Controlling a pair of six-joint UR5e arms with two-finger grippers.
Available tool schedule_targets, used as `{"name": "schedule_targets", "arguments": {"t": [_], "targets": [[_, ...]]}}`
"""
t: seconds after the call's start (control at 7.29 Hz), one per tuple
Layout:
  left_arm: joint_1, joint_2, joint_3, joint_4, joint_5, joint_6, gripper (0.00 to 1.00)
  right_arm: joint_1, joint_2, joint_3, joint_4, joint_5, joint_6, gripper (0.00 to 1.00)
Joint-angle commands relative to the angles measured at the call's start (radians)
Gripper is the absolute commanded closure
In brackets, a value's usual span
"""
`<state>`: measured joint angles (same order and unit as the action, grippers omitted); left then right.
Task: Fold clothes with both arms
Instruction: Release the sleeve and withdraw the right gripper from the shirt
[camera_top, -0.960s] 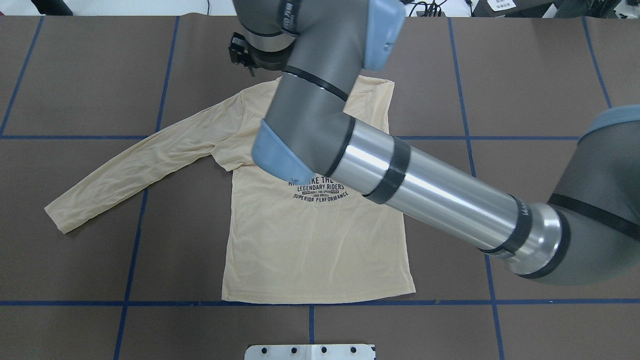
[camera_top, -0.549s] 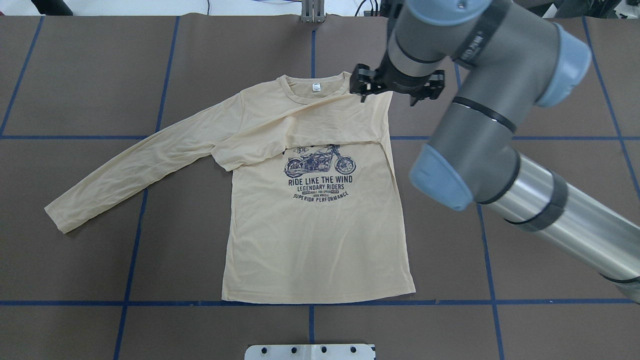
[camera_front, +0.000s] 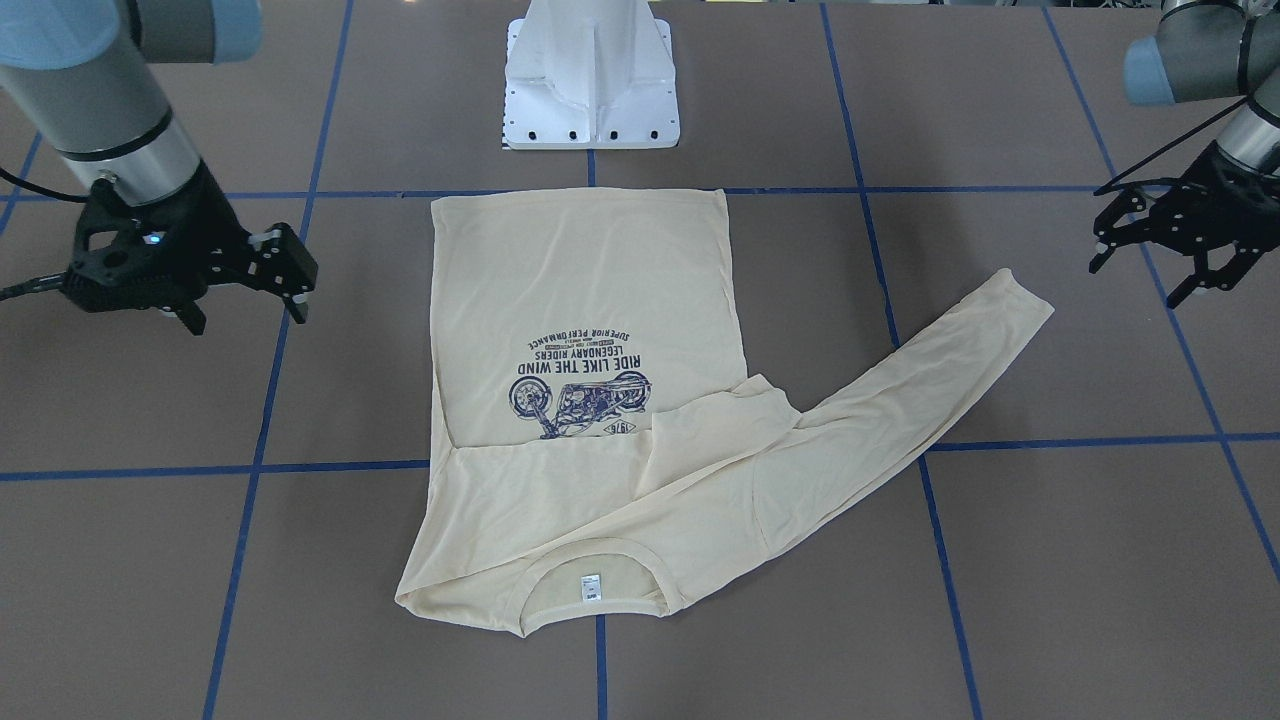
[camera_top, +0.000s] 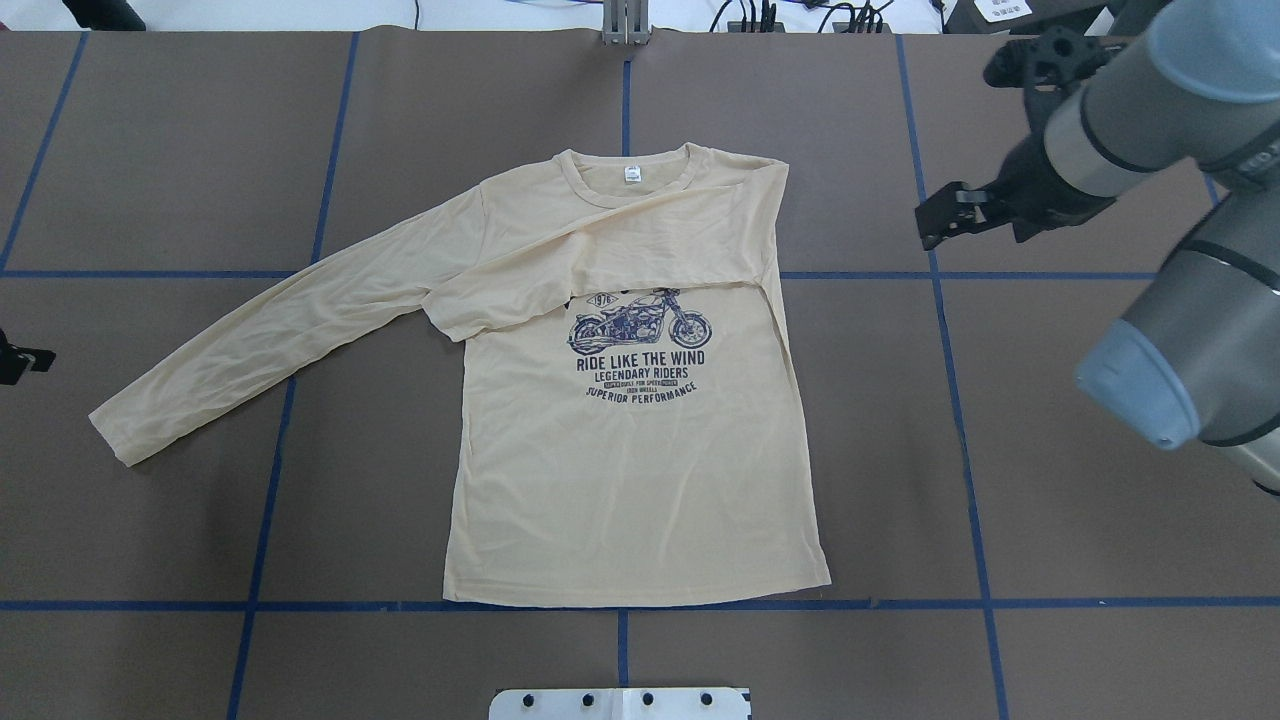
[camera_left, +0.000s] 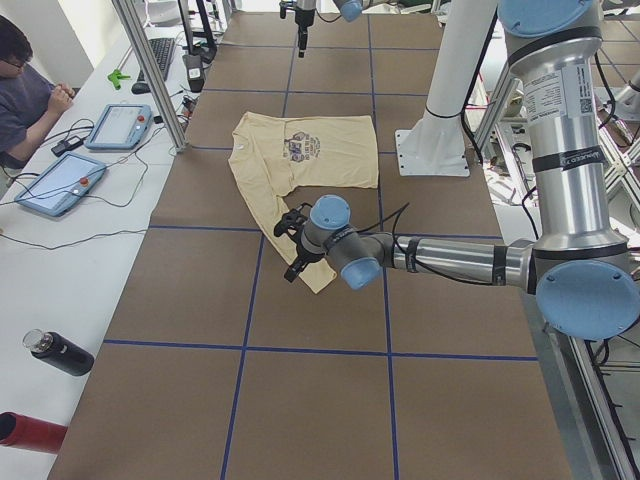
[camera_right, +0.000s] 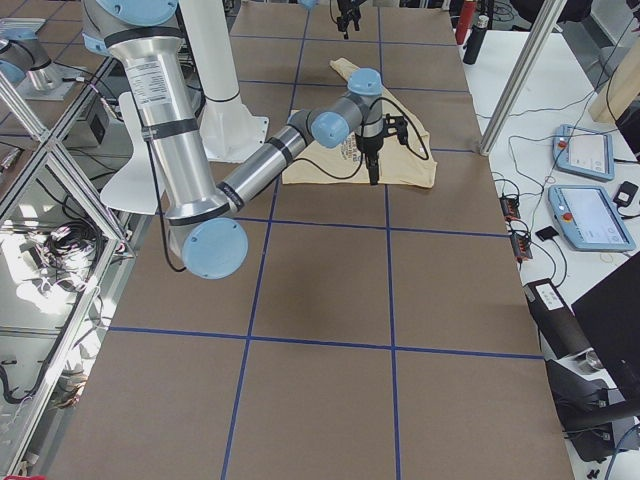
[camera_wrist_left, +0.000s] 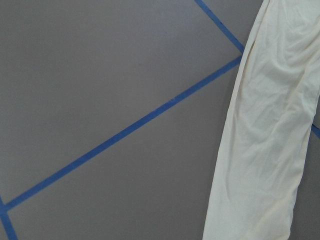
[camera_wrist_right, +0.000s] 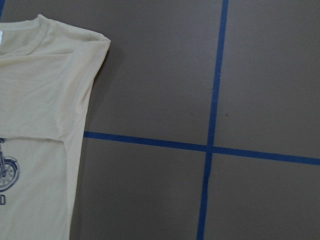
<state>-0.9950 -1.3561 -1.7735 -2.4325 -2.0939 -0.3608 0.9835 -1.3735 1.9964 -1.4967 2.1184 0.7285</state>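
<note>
The cream-yellow T-shirt (camera_top: 630, 470) lies flat, print up, collar at the far side. Its right sleeve is folded across the chest above the motorcycle print. Its left sleeve (camera_top: 270, 330) stretches out flat toward the table's left and also shows in the left wrist view (camera_wrist_left: 265, 150). My right gripper (camera_top: 965, 210) is open and empty above bare table, right of the shirt's shoulder (camera_wrist_right: 50, 90); it also shows in the front view (camera_front: 245, 308). My left gripper (camera_front: 1135, 283) is open and empty, just beyond the left sleeve's cuff; only its tip (camera_top: 15, 360) shows overhead.
The white base mount (camera_top: 620, 703) stands at the near edge, in line with the shirt's hem. Blue tape lines (camera_top: 960, 400) grid the brown table. An operator (camera_left: 25, 95), tablets and bottles are on the side bench beyond the collar side.
My right arm has swung from above the shirt's collar to the right and now stands off the shirt. The left gripper's tip has come into view at the left edge. The shirt has not moved.
</note>
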Motion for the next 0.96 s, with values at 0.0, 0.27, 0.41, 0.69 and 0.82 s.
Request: {"name": "schedule_targets", "arguments": {"t": [0.0,0.27,0.41,0.69,0.82], "targets": [[0.119,0.005,0.0,-0.011,0.09,-0.055,0.0,0.064,-0.131,0.002,0.121,0.078,-0.061,0.0],[0.202,0.005,0.006,-0.01,0.147,-0.072,0.0,0.064,-0.134,0.001,0.121,0.075,-0.06,0.0],[0.228,0.006,0.011,-0.007,0.15,-0.072,0.01,0.064,-0.134,0.001,0.121,0.075,-0.06,0.0],[0.255,0.008,0.014,-0.005,0.15,-0.072,0.25,0.064,-0.136,0.001,0.121,0.075,-0.058,0.0],[0.268,0.018,0.014,-0.005,0.15,-0.072,0.38,0.064,-0.136,0.001,0.121,0.075,-0.058,0.0]]}}
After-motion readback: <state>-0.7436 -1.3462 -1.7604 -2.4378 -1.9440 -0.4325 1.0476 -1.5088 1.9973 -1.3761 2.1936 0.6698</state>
